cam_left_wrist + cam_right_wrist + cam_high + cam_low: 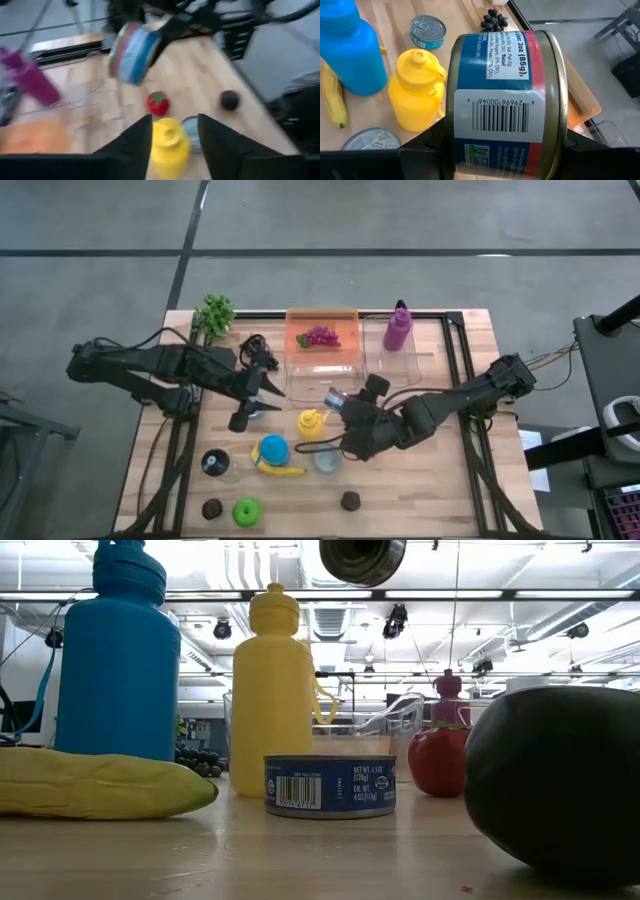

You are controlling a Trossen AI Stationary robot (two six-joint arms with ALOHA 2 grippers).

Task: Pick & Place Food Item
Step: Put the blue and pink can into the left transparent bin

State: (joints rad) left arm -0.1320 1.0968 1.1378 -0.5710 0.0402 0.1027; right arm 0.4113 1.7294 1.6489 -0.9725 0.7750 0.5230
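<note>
A small can [506, 100] with a blue and red label and a barcode hangs above the table's middle, and my right gripper [507, 150] is shut on it. In the high view the can [333, 397] is just in front of the clear bins, beside the yellow bottle [311, 423]. My left gripper [174, 137] stands open to the can's left [266, 393], nothing between its fingers; the can [134, 52] shows ahead of it. Purple grapes [321, 337] lie in the orange-bottomed bin [345, 320]. My right gripper pinches the can between its two fingers, one on each flat end [451, 135]. The fingers come slanting down from the table's right side. The can is lifted clear of the table, lying on its side with the barcode toward the wrist.
On the table stand a blue bottle [273, 449], a banana [280, 470], a flat tuna can [330, 784], a strawberry [157, 103], dark round fruit [350, 500], a green item [246, 510] and a plant [213, 313]. A purple bottle [398, 330] stands in the right clear bin.
</note>
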